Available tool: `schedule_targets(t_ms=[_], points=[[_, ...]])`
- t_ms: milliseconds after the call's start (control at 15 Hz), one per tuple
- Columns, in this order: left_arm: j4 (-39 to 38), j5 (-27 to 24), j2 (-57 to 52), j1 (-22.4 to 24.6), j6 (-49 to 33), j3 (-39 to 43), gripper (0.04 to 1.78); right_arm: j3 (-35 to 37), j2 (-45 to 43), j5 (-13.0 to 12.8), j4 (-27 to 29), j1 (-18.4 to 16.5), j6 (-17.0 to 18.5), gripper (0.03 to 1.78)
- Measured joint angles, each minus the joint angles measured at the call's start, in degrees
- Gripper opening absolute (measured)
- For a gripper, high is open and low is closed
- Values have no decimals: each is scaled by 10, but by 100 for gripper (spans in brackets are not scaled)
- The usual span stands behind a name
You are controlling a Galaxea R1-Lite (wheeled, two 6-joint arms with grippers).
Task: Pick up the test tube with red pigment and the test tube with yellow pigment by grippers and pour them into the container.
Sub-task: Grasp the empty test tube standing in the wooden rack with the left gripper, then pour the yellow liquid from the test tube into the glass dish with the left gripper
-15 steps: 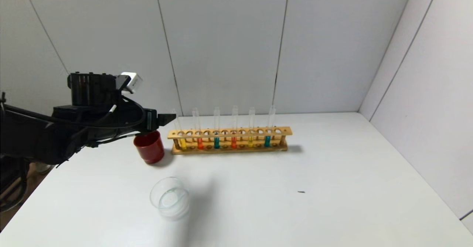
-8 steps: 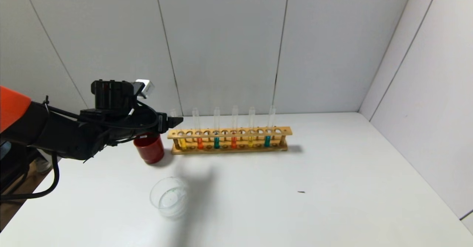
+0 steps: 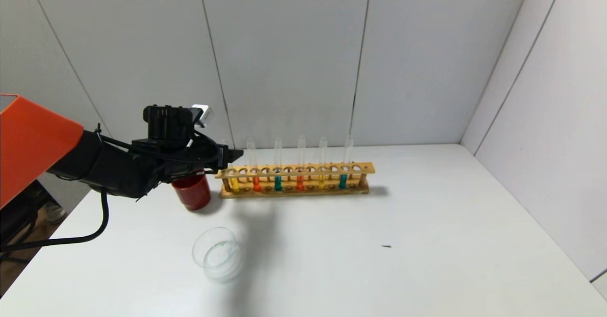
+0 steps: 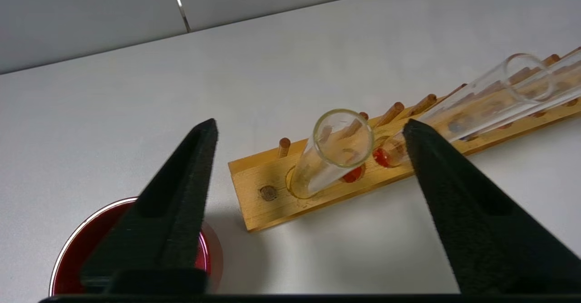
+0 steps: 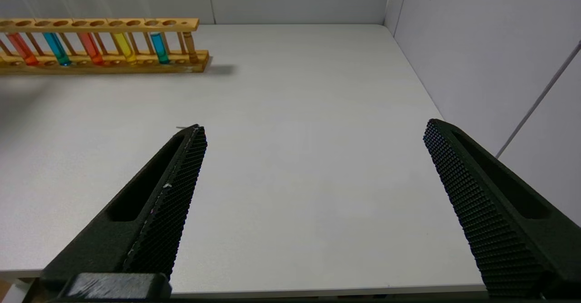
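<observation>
Left claw [image 4: 308, 130] spread wide, straddling the mouth of the yellow tube [image 4: 333, 146] at the rack's [image 3: 294, 179] near end; nothing gripped yet. Red tube [image 3: 256, 183] 2 slots beyond, just past 1 finger [image 4: 454, 194]. Likely trouble: that finger nudging the neighbouring red tube on closing, or a skewed pinch tipping the rack. Red cup [image 3: 192, 191] right under the claw, tight on that side. Glass dish [image 3: 217, 253] below and nearer, open bench [image 3: 427, 241] all around it. Right claw [image 5: 313, 130] wide and empty, parked over bare bench.
</observation>
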Motion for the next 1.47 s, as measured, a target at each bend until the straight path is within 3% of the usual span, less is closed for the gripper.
schedule_targets(t_ms=[333, 467, 1133, 1467], points=[[2, 2, 19, -3, 0, -16, 51, 0, 0, 0, 0, 0, 0, 175], [1, 4, 22, -5, 1, -18, 32, 0, 0, 0, 0, 0, 0, 175], [-42, 22, -11, -6, -8, -19, 31, 0, 0, 0, 0, 0, 0, 175], [9, 32, -71, -2, -5, -56, 31, 0, 0, 0, 0, 0, 0, 175]])
